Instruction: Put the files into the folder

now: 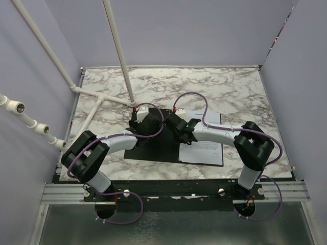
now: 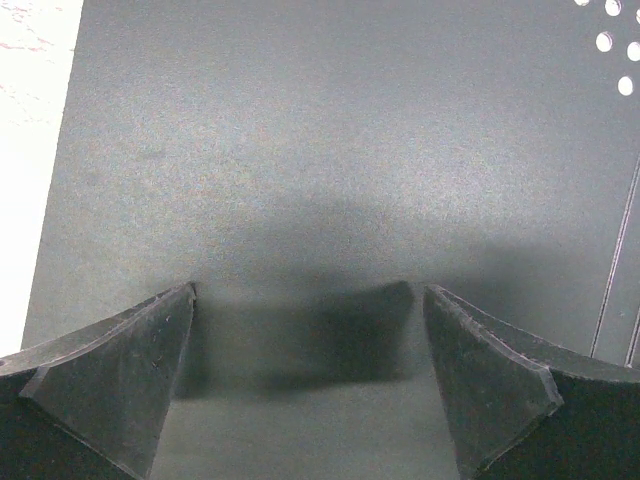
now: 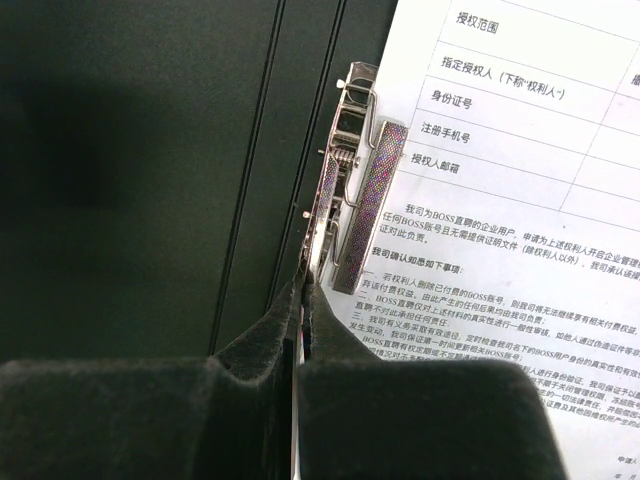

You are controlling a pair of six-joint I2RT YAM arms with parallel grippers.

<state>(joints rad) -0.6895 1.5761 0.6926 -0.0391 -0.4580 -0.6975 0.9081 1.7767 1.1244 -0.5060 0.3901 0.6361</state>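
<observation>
The folder point(image 1: 153, 150) lies open on the marble table, black inside up. The files point(image 1: 204, 150), white sheets with black text, lie on its right half. My left gripper point(image 1: 139, 125) is open and low over the bare black left cover point(image 2: 300, 150), fingers point(image 2: 130, 370) wide apart with nothing between them. My right gripper point(image 1: 180, 133) is at the spine. In the right wrist view its fingertips point(image 3: 303, 290) are shut on the near end of the silver metal clip point(image 3: 365, 190), which lies along the left edge of the files point(image 3: 500, 200).
White pipes point(image 1: 92, 97) and an upright pole point(image 1: 120, 51) stand at the back left. Lilac walls enclose the marble table point(image 1: 230, 87) on three sides. A strip of marble point(image 2: 25, 150) shows left of the folder cover.
</observation>
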